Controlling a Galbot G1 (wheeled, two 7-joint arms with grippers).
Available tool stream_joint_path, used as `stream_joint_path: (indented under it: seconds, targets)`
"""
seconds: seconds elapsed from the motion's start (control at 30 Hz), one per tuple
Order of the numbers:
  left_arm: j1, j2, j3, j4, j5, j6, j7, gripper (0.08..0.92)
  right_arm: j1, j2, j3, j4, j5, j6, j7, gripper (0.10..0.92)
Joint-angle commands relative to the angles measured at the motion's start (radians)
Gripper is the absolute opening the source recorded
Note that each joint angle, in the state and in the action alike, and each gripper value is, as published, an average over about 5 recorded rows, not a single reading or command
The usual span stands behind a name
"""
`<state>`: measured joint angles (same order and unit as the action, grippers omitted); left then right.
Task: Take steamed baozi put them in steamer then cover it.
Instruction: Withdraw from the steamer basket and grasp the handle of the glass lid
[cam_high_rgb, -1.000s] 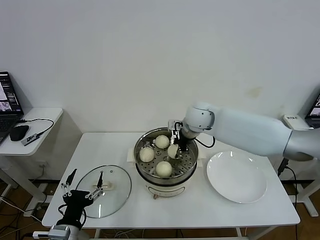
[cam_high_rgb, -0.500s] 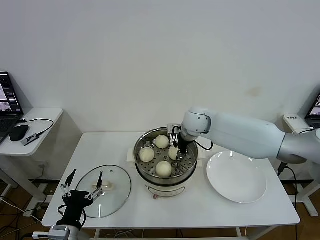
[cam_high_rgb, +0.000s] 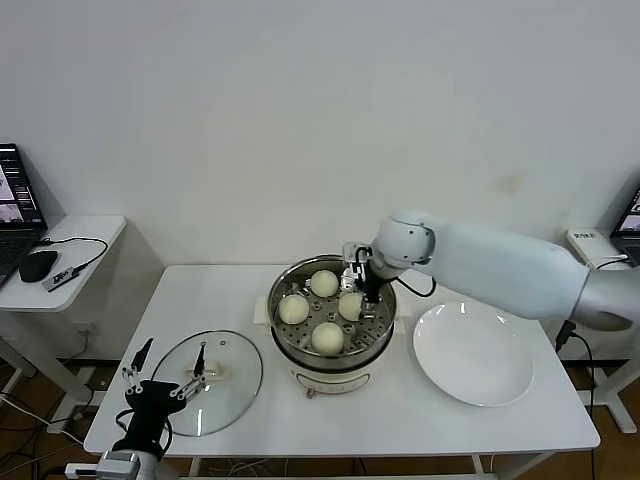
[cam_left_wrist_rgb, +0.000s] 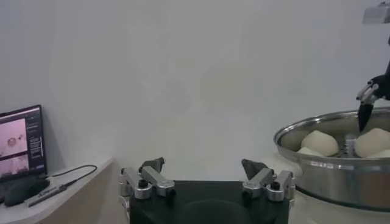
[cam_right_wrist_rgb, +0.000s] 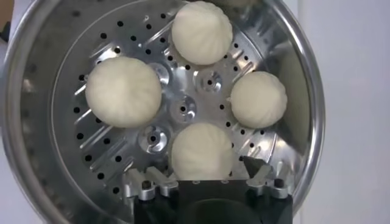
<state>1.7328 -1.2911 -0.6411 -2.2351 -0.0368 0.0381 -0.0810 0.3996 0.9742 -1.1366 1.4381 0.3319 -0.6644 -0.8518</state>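
The steamer (cam_high_rgb: 330, 362) stands mid-table with all four steamed baozi on its perforated tray: one at the back (cam_high_rgb: 324, 283), one at the left (cam_high_rgb: 293, 309), one at the front (cam_high_rgb: 328, 337), one at the right (cam_high_rgb: 350, 305). My right gripper (cam_high_rgb: 366, 288) is open just above the right one; in the right wrist view (cam_right_wrist_rgb: 200, 176) its fingers stand apart on either side of that baozi (cam_right_wrist_rgb: 202, 152), which rests on the tray. The cover (cam_high_rgb: 207, 382) lies flat on the table at the left. My left gripper (cam_high_rgb: 160, 385) is open and empty beside it, and shows open in the left wrist view (cam_left_wrist_rgb: 204, 170).
An empty white plate (cam_high_rgb: 472, 353) lies right of the steamer. A side table (cam_high_rgb: 60, 255) at the far left holds a laptop and a mouse. The steamer's steel rim (cam_left_wrist_rgb: 329, 176) shows in the left wrist view.
My right gripper lowered the fourth baozi onto the tray at the steamer's right side, let go of it and drew back a little. The left arm has not moved.
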Motion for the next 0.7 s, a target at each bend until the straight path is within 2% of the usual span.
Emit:
stream_joint_path:
  seconds: [0.03,0.23,0.4,0.53,0.7]
  targets:
    - [0.000,0.000,0.000,0.001,0.000,-0.002,0.000,0.823,-0.042,-0.177,0.116,0.209,0.107,0.011,0.221,0.822]
    - [-0.002,-0.004,0.005,0.009,0.003,-0.006,-0.001,0.823,-0.343,-0.352,0.387,0.337,0.233,0.148,0.609,0.823]
    - [0.002,-0.008,0.008,0.016,0.007,-0.012,-0.002,0.823,-0.778,-0.409,0.774,0.407,0.159,0.342,0.803,0.823]
    - [-0.002,-0.014,0.008,0.030,0.012,-0.022,-0.004,0.823,-1.094,-0.346,1.085,0.431,0.085,0.487,0.870,0.823]
    - [-0.006,-0.025,0.021,0.065,0.029,-0.048,-0.016,0.823,-1.413,-0.127,1.447,0.415,-0.045,0.681,0.850,0.823]
